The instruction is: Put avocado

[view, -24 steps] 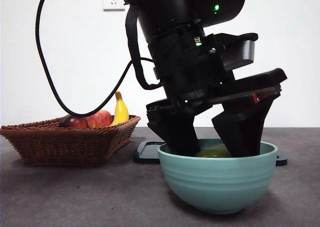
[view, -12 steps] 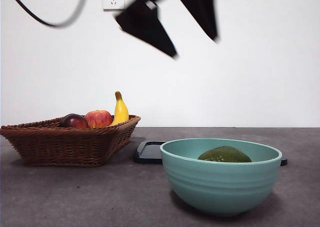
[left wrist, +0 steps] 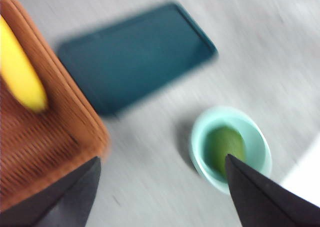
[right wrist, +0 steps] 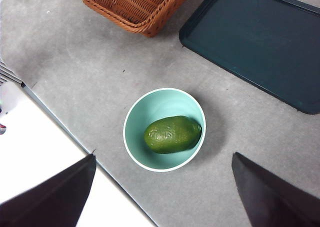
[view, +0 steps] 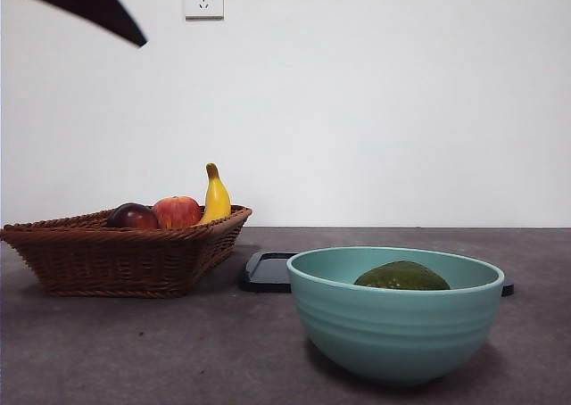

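Front view, far left: a brown wicker basket (view: 116, 258) stands on the grey table (view: 178, 351). Inside it lie a dark red-purple fruit (view: 132, 216), a red apple (view: 177, 211) and a yellow banana (view: 215, 196) that stands upright against the basket's right side.
Front view, top left corner: two black jaw tips of the left gripper (view: 143, 4) show high above the basket, set well apart, with nothing between them.
Front view, middle: a dark flat tray (view: 266, 271) lies on the table behind the bowl, between the basket and the bowl.
Front view, right: a light teal bowl (view: 397, 329) stands near the camera. The avocado (view: 401, 276) lies inside it; only its dark green top shows over the rim.
Left wrist view: this picture is blurred. The left gripper (left wrist: 160, 187) has its jaws spread wide and holds nothing. Below it are the basket's edge, the banana, the tray and the bowl with the avocado in it.
Right wrist view: the right gripper (right wrist: 162, 187) is high above the table, its jaws wide apart and empty. The avocado lies on its side in the middle of the bowl, touching no gripper.
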Motion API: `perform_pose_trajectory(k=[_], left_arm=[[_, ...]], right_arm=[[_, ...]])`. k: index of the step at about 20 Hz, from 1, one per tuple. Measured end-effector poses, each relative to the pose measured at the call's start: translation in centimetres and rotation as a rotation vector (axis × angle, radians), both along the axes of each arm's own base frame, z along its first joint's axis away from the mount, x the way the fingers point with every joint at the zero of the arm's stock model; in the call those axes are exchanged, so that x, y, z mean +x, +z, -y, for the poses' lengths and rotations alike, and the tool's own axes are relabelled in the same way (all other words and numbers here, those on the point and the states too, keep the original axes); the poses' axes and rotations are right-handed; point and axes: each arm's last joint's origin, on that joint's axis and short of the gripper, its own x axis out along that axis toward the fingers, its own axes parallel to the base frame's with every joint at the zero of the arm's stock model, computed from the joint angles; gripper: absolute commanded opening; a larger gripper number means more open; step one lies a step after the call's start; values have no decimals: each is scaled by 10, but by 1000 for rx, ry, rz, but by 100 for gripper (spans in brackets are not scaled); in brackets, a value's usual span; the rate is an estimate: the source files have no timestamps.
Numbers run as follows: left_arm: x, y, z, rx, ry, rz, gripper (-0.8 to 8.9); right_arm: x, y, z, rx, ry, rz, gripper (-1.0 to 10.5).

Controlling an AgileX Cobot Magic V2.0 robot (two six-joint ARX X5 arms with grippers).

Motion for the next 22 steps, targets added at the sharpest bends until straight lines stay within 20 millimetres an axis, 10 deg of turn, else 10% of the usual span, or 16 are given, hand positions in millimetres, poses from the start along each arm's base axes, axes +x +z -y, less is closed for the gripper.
perform_pose_trajectory(k=[7, 22], left_arm=[[-44, -37, -15, -39, -178, -207, 396], [-47, -35, -16, -41, -196, -183, 396]], right_arm=[[14, -7, -6, -25, -2, -62, 433], [103, -88, -59, -252, 20, -368, 292]])
